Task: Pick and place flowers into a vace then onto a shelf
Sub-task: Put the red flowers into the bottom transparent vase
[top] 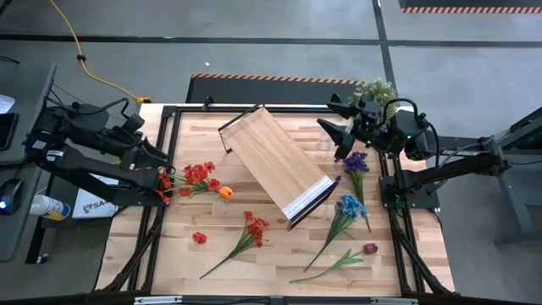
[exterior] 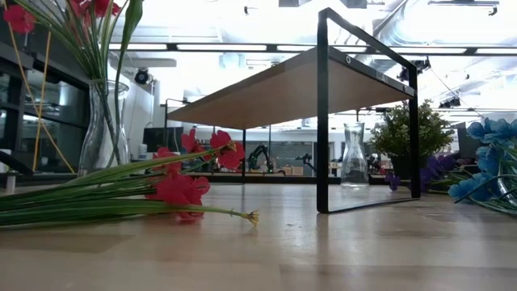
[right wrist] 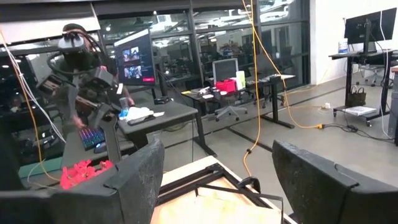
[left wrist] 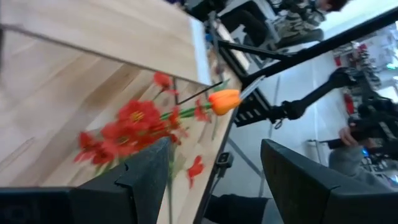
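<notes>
A bunch of red flowers (top: 196, 175) (left wrist: 134, 118) and an orange bloom (top: 225, 192) (left wrist: 224, 99) sit at the table's left. In the low view their stems stand in a tall glass vase (exterior: 105, 129). My left gripper (top: 163, 182) (left wrist: 214, 180) is open just left of them. More flowers lie flat on the table: red (top: 254, 227) (exterior: 182, 190), blue (top: 347, 206), purple (top: 356, 161) and dark red (top: 370, 248). The shelf (top: 275, 165) (exterior: 323, 73) stands askew mid-table. My right gripper (top: 334, 127) (right wrist: 217, 180) is open and raised over the far right corner.
A second, empty glass vase (exterior: 354, 158) (top: 323, 146) stands by the shelf's far right side. A bushy potted plant (top: 377, 89) (exterior: 412, 129) sits at the far right corner. A loose red bloom (top: 199, 238) lies near the left front. A person (left wrist: 354, 149) is beyond the table.
</notes>
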`<action>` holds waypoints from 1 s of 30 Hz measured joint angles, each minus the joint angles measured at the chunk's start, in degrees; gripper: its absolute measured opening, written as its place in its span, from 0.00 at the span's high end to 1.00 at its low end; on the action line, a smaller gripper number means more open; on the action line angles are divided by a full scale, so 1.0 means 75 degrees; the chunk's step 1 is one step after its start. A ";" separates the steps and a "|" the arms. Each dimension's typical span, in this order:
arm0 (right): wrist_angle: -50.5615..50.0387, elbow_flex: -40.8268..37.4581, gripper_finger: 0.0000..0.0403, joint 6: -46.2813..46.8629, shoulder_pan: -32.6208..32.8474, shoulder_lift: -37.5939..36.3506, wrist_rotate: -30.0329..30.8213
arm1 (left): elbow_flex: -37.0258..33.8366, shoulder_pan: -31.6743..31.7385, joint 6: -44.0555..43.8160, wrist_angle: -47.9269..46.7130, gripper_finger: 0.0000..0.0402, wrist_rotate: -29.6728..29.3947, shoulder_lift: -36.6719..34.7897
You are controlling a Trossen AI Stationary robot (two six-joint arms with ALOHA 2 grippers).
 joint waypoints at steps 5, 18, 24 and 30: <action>0.0012 0.0000 0.29 0.0000 0.0000 0.0000 0.0000 | 0.0001 0.0000 0.0208 0.0569 0.30 0.0363 0.0216; -0.0023 -0.0003 0.29 -0.0020 0.0000 0.0000 -0.0012 | 0.0000 -0.0001 0.0393 0.1522 0.30 0.1169 0.0828; -0.0115 -0.0003 0.29 -0.0006 0.0000 0.0000 -0.0294 | 0.0000 -0.0376 0.0378 0.2058 0.30 0.1141 0.0971; -0.0233 -0.0003 0.29 -0.0003 0.0003 0.0000 -0.0373 | 0.0000 -0.1501 0.0212 0.3025 0.30 0.0816 0.1262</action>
